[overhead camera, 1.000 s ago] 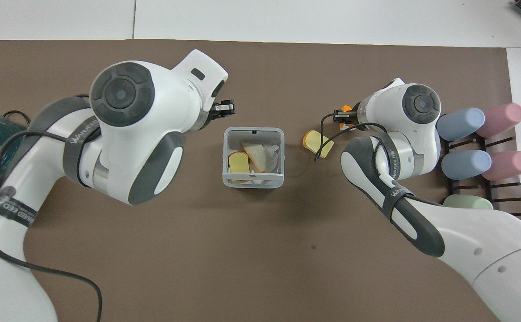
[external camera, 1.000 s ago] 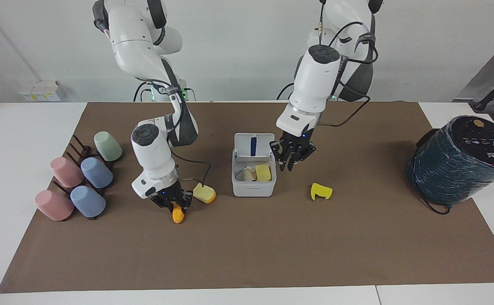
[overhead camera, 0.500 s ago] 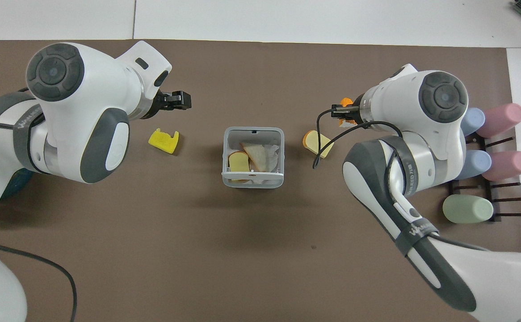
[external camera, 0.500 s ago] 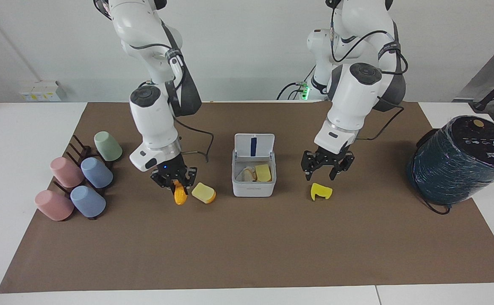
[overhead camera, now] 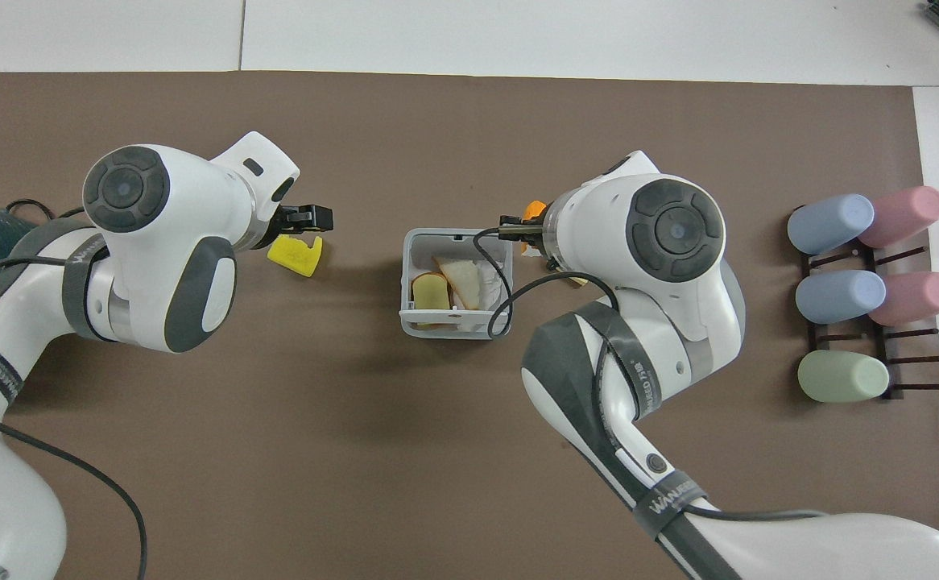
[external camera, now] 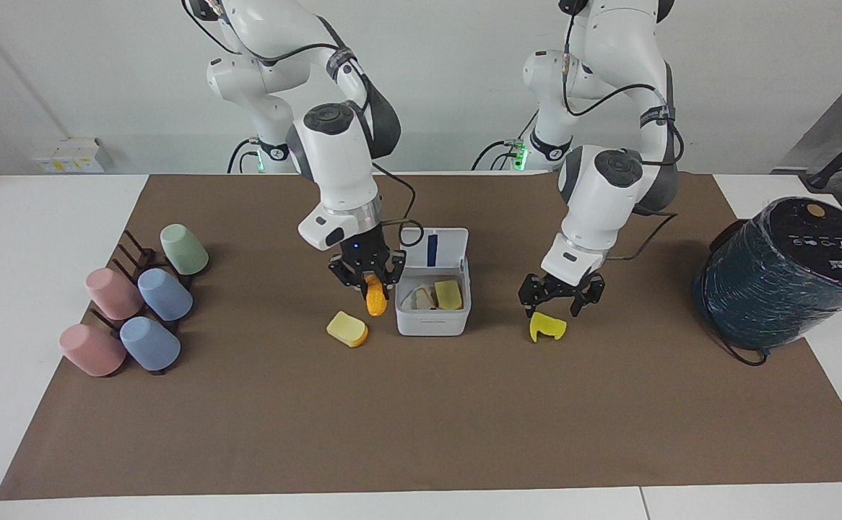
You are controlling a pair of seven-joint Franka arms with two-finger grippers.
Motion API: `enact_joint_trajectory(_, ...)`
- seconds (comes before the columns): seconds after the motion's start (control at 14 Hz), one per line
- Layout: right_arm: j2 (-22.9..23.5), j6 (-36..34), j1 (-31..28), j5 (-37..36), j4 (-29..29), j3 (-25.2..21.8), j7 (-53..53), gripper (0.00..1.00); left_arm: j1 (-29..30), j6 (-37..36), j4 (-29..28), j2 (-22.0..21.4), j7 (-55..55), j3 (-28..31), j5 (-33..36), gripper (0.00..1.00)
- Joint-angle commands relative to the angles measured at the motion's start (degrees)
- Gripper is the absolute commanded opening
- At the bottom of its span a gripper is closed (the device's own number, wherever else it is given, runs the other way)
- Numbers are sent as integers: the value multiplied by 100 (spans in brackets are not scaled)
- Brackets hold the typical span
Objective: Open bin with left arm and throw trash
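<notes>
The white bin stands mid-mat with its lid swung open; it holds a yellow piece and crumpled white paper. It also shows in the overhead view. My right gripper is shut on the orange corn-like stub and holds it in the air just beside the bin's rim. The bread slice lies on the mat below it. My left gripper is open, in the air above and just to one side of the bright yellow notched chunk. The left gripper and the chunk also show in the overhead view.
Several pastel cups lie on a dark rack toward the right arm's end. A big dark teal wrapped cylinder stands at the left arm's end. The brown mat is bare on the part farthest from the robots.
My right gripper lifted the orange stub off the mat and carried it over to the bin's side. My left gripper moved from beside the bin toward the yellow chunk and lowered.
</notes>
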Motion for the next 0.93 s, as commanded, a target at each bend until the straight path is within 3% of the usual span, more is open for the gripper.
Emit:
enact_joint_trajectory(0.0, 95, 40, 249, 39, 74, -10, 300, 0, 91, 330, -230, 125, 146, -17, -87, 100)
enact_joint_trajectory(0.14, 139, 75, 469, 39, 109, -10, 530, 0, 91, 706, -283, 433, 137, -16, -87, 100)
enact_joint_trajectory(0.5, 394, 330, 655, 66, 162, -10, 680, 1, 91, 945, -625, 461, 225, -16, -78, 100)
enact_joint_trajectory(0.57, 394, 321, 637, 74, 171, -10, 689, 21, 91, 1041, -704, 452, 234, -16, -78, 100)
enact_joint_trajectory(0.64, 394, 321, 628, 74, 197, -10, 689, 56, 91, 1068, -714, 452, 234, -16, -78, 100)
enact_joint_trajectory(0.71, 394, 278, 637, 83, 258, -10, 697, 82, 91, 1051, -714, 452, 234, -16, -78, 98)
enact_joint_trajectory(0.86, 438, 129, 628, 83, 417, -10, 715, 85, 100, 981, -714, 452, 234, -16, -78, 67)
